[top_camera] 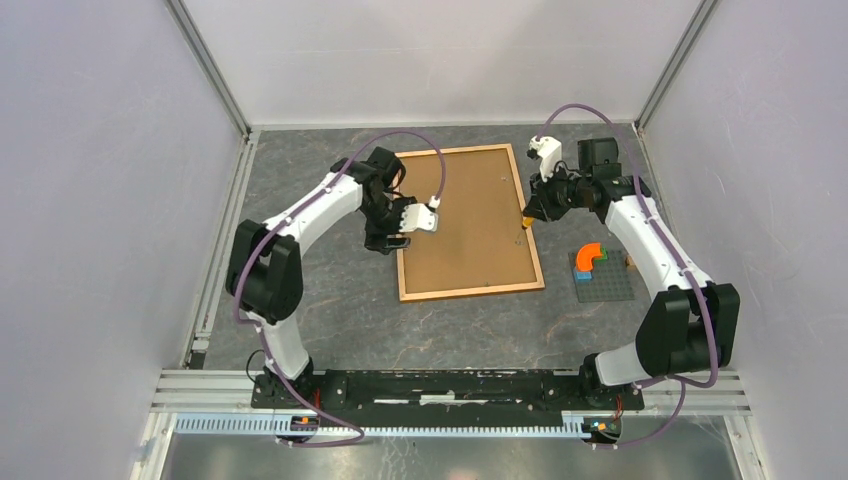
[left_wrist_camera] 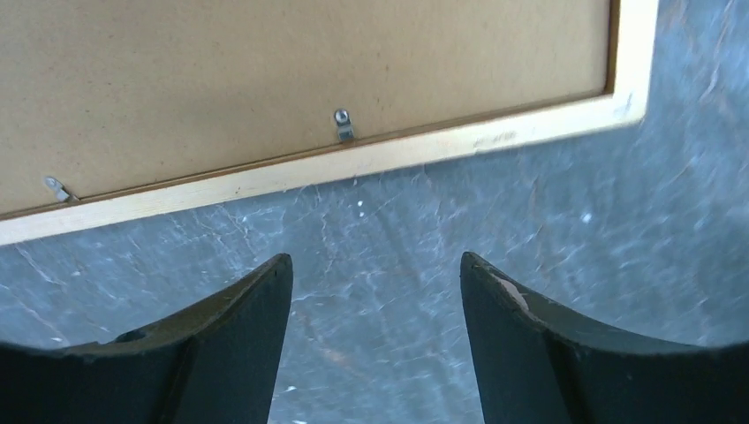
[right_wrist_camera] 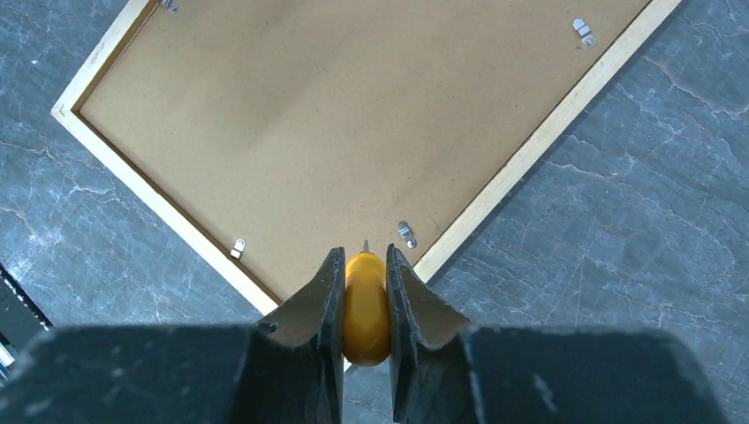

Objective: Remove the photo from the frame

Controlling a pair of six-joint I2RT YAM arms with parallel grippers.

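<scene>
Your right claw (right_wrist_camera: 364, 258) clamps a yellow-handled tool (right_wrist_camera: 366, 314) over one edge of the orange-brown wooden frame (right_wrist_camera: 309, 132); your left claw (left_wrist_camera: 375, 269) gapes over the opposite side.

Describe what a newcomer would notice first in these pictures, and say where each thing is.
The big wooden frame lies back-up in the middle of the grey table. At its right edge the right hand is shut on a yellow-handled tool whose tip points toward a metal clip, while the left hand hovers open beside the left edge. Bright blocks sit on a grey baseplate further right.
</scene>
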